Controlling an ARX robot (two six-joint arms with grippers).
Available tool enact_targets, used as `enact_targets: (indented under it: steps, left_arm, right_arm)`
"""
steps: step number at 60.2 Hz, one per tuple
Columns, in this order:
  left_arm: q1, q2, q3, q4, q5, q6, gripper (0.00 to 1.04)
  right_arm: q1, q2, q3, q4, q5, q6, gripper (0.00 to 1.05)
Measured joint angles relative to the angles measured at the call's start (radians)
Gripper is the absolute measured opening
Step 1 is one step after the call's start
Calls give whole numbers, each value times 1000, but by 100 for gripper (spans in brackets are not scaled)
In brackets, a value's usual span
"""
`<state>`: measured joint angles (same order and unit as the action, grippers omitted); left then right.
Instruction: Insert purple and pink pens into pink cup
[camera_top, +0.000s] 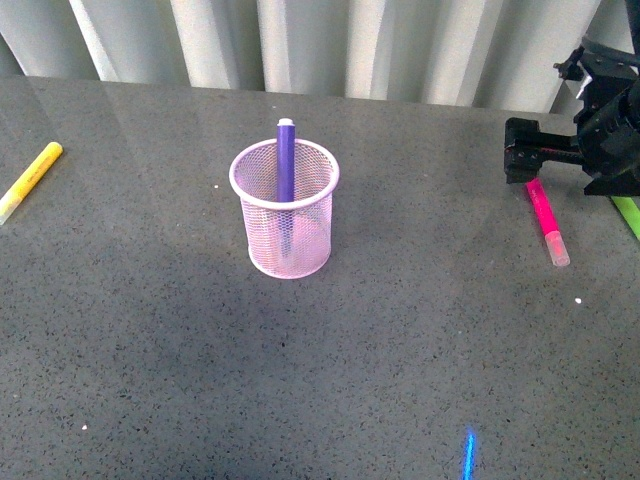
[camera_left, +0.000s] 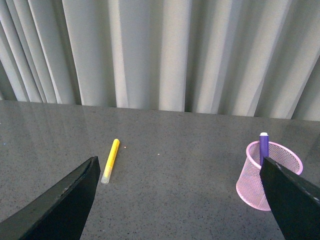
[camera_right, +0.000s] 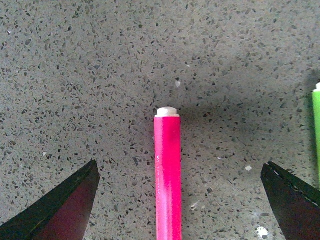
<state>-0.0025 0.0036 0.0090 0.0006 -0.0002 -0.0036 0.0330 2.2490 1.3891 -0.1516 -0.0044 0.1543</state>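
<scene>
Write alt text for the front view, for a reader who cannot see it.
A pink mesh cup stands on a grey table with a purple pen upright in it. At right, a pink pen lies flat, its far end by the black right claw. A yellow marker lies far left, a green marker at the right edge.

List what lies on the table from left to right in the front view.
yellow marker → pink cup, with the purple pen standing in it → pink pen → green marker
</scene>
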Motion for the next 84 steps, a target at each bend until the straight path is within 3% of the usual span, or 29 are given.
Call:
enact_targets:
  steps: [35,71,84]
  left_arm:
    - [0,0,0,0,0,0,98]
    - [0,0,0,0,0,0,98]
    - [0,0,0,0,0,0,98]
  right_arm:
    - [37,71,66,-28,26,0,98]
    - [51,81,52,25,28,42,14]
    - [45,58,-13,117,19,51,12]
